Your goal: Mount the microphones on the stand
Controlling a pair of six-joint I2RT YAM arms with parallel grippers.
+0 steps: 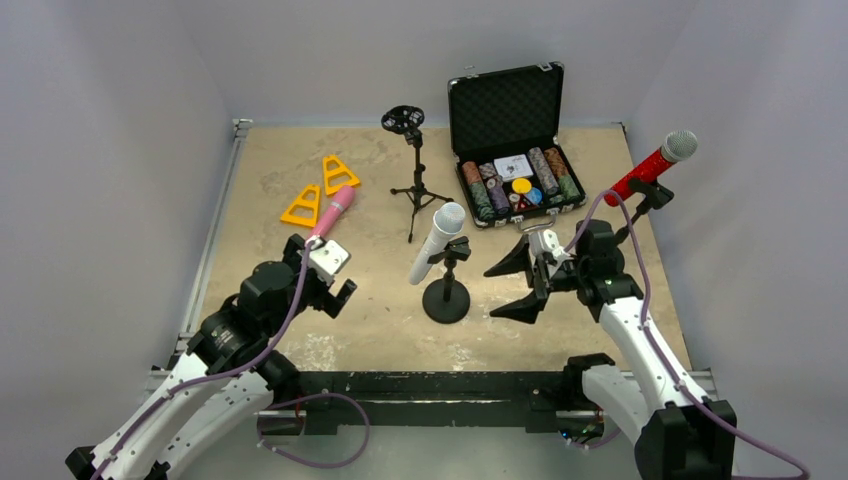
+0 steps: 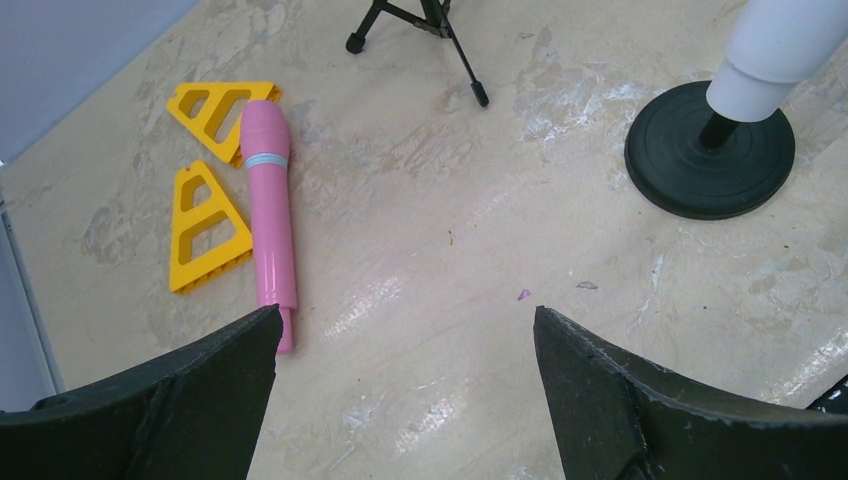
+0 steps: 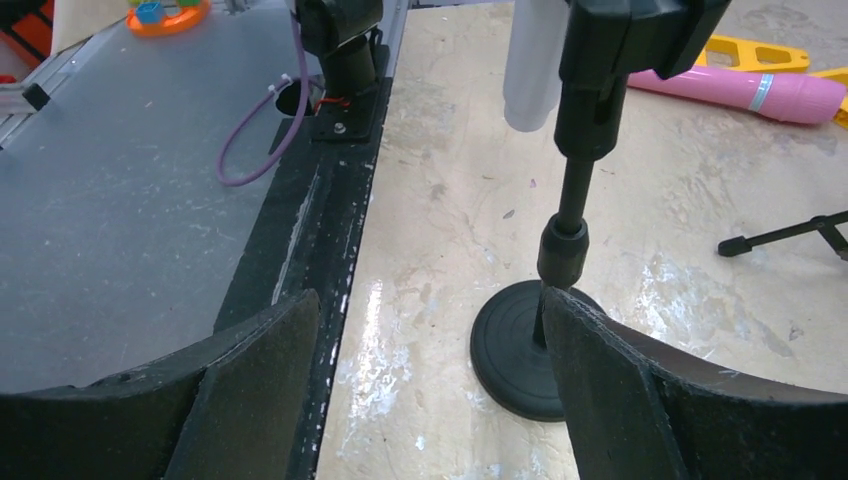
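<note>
Lying on the surface [image 2: 450, 250] just ahead of the wide-open, empty left hand [image 2: 405, 315], the pink microphone [image 2: 270, 210] is not yet mounted; it must be gripped and carried to the tripod stand [image 1: 415, 165]. The right hand [image 3: 430, 300] is open, empty.

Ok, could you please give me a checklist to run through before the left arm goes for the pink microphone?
1. Left fingers open: ok.
2. Pink microphone lying free, nothing on it: ok.
3. Yellow triangles clear of it: not ok, they sit right against its side.
4. Tripod stand clip empty: ok.
5. White microphone and red microphone already in stands: ok.
6. Right fingers away from the pink microphone: ok.
</note>
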